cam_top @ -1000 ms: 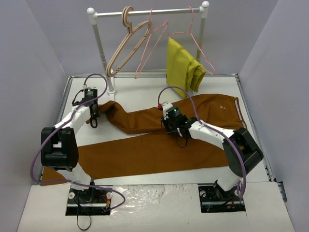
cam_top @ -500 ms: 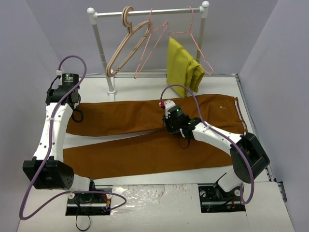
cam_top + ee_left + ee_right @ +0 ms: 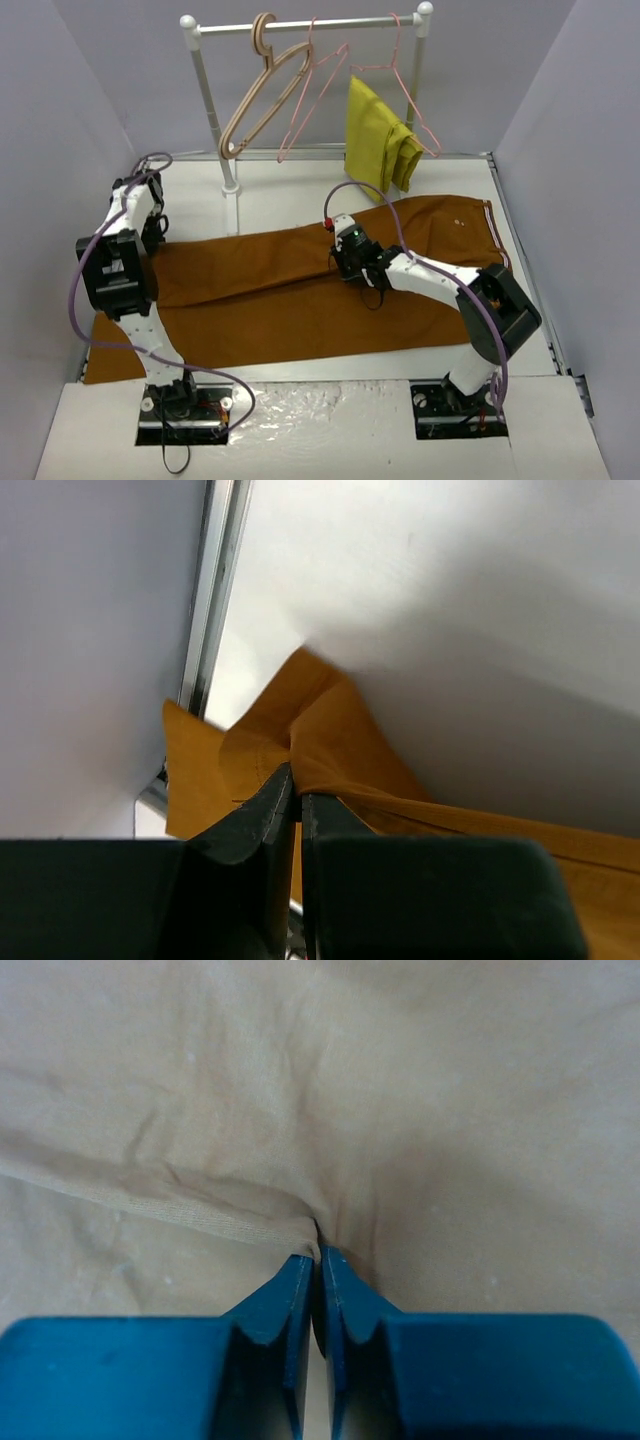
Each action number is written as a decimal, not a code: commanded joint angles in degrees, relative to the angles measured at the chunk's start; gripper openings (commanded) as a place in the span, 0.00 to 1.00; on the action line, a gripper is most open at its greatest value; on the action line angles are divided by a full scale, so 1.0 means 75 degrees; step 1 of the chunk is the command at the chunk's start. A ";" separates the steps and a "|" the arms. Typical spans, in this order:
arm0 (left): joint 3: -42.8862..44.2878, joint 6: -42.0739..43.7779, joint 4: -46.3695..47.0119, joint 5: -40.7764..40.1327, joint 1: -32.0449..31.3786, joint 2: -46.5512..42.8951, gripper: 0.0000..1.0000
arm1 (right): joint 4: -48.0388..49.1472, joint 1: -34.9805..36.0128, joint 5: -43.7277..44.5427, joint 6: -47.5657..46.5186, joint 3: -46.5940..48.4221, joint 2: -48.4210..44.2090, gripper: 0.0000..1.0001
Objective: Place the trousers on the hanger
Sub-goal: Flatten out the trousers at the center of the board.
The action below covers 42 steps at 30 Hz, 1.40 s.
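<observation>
Left end effector [image 3: 296, 780] pinches trousers [image 3: 290, 310] hem far left; right end effector [image 3: 318, 1250] pinches mid-cloth. Best: leg taut, edges aligned.

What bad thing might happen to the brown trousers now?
The left fingers and right fingers each pinch only a small fold of the long rust-brown cloth trousers, so the cloth may slip out when lifted. The leg end lies right by the table's metal edge rail and might catch there or slide off.
</observation>
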 commanded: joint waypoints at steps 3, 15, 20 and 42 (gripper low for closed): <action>0.1767 -0.0243 -0.0070 -0.0293 0.0282 0.0717 0.02 | 0.0244 0.0249 0.0400 0.0327 0.0635 0.0525 0.08; 0.2906 -0.0759 0.0738 -0.0506 0.0493 0.1189 0.45 | -0.0482 -0.0476 0.1513 0.2014 0.0098 -0.1311 0.90; 0.2297 -0.1191 0.1031 0.0103 0.0493 0.0324 0.95 | -0.1172 -0.1799 0.1783 0.3220 -0.0757 -0.2823 0.95; -0.4008 -0.2505 0.2039 0.2823 -0.0198 -0.5209 0.96 | -0.1570 -0.9043 -0.0128 0.6316 -0.3243 -0.1946 0.90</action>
